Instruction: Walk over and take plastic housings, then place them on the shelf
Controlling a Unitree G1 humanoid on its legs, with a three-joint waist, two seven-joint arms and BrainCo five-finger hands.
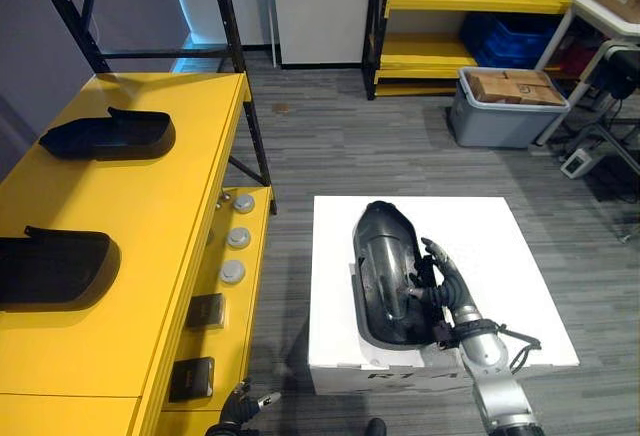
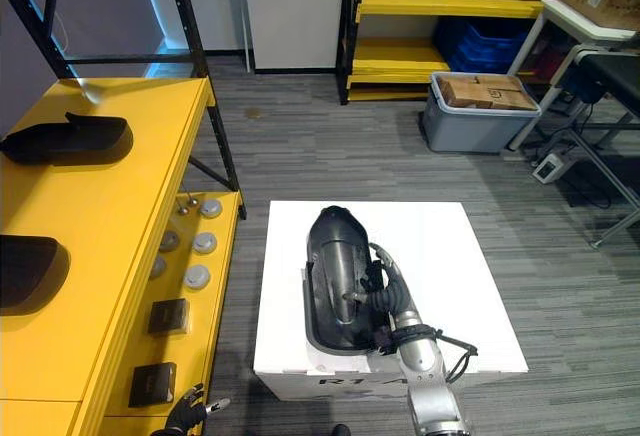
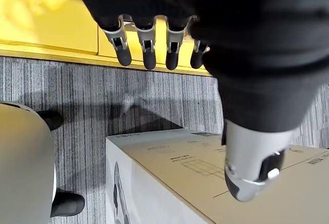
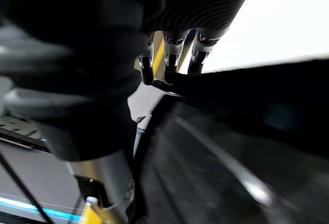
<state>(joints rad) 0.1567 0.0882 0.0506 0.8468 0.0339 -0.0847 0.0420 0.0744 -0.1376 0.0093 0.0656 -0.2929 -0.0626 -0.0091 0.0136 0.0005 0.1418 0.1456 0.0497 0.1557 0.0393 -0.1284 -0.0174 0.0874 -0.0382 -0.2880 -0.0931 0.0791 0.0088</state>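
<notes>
A long black plastic housing (image 1: pixel 383 256) lies hollow side up on a white box (image 1: pixel 500 256) in front of me. My right hand (image 1: pixel 440 281) comes in from the lower right and is open at the housing's right wall. In the right wrist view its fingers (image 4: pixel 172 54) hook over the rim of the housing (image 4: pixel 231 147) and the thumb sits inside. Two more black housings (image 1: pixel 110 134) (image 1: pixel 55 266) lie on the yellow shelf (image 1: pixel 170 196) at my left. Low beside that shelf's front edge hangs my left hand (image 1: pixel 245 406), open, its fingers (image 3: pixel 149 44) straight and holding nothing.
Round grey parts (image 1: pixel 237 238) and dark blocks (image 1: pixel 205 311) sit on the shelf's lower ledge. A black rack upright (image 1: pixel 240 86) stands between shelf and box. Farther back are a grey bin (image 1: pixel 505 116) holding cardboard boxes, a yellow rack (image 1: pixel 470 1) and a white table (image 1: pixel 600 11).
</notes>
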